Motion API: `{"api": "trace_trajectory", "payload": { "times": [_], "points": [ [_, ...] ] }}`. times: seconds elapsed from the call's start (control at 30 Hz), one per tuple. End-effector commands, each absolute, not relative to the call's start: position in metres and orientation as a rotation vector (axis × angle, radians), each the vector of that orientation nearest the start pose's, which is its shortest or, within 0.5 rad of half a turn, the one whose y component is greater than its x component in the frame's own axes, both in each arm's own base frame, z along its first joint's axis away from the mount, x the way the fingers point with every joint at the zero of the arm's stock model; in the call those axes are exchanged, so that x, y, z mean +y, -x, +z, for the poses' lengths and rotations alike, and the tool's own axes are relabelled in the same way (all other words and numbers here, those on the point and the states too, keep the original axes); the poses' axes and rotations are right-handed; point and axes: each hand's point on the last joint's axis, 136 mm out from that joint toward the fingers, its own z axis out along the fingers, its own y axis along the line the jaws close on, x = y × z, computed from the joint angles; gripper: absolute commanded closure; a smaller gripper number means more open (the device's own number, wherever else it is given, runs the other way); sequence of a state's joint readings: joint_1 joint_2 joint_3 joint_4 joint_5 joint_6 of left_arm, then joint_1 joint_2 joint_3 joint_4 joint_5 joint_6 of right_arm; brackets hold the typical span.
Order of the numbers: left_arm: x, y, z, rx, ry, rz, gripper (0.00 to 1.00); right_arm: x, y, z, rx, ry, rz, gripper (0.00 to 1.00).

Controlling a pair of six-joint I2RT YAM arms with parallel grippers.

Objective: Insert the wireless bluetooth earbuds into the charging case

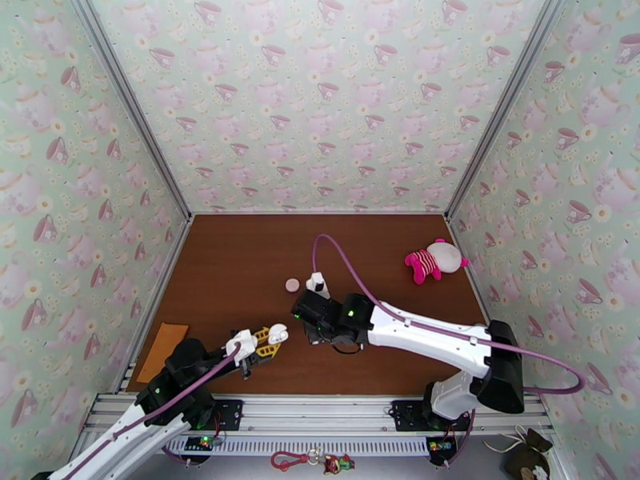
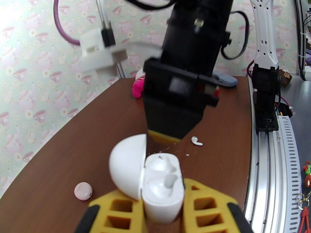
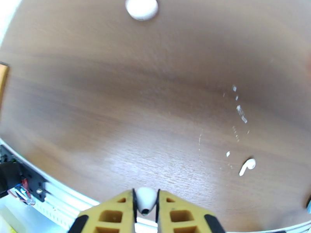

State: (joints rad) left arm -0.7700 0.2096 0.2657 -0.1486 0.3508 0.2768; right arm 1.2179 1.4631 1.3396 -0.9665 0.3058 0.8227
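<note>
Charging case [image 2: 163, 191] (lid open) in left gripper [image 2: 161, 202]; 2 earbuds [image 2: 197, 141] outside.

White earbuds [image 3: 247, 166] and case [image 2: 162, 187], brown wooden table [image 1: 240, 266], teacup-patterned green walls [image 1: 320, 98]

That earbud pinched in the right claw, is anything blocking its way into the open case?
Nothing visible does. The earbud sits in the right claw; the case, held by the left claw, has its lid swung aside.
</note>
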Motion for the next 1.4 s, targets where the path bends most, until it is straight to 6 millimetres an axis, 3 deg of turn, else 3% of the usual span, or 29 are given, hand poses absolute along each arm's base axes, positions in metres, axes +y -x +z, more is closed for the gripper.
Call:
{"api": "trace_trajectory", "payload": {
  "times": [0.0, 0.23, 0.43, 0.87, 1.37],
  "points": [
    [-0.21, -0.134, 0.234, 1.297, -1.014, -0.689, 1.0, 0.308, -0.173, 0.239, 2.445, 0.411, 0.375, 0.81],
    [-0.214, -0.138, 0.233, 1.318, -1.001, -0.706, 1.0, 0.327, -0.15, 0.291, 2.291, 0.487, 0.51, 0.81],
    [-0.215, -0.138, 0.234, 1.318, -0.998, -0.713, 1.0, 0.346, -0.136, 0.309, 2.219, 0.528, 0.612, 0.81],
    [-0.216, -0.136, 0.236, 1.317, -0.989, -0.749, 1.0, 0.386, -0.116, 0.299, 2.17, 0.609, 0.693, 0.81],
    [-0.214, -0.14, 0.242, 1.348, -0.915, -0.792, 1.0, 0.391, -0.119, 0.282, 2.141, 0.587, 0.634, 0.81]
  ]
}}
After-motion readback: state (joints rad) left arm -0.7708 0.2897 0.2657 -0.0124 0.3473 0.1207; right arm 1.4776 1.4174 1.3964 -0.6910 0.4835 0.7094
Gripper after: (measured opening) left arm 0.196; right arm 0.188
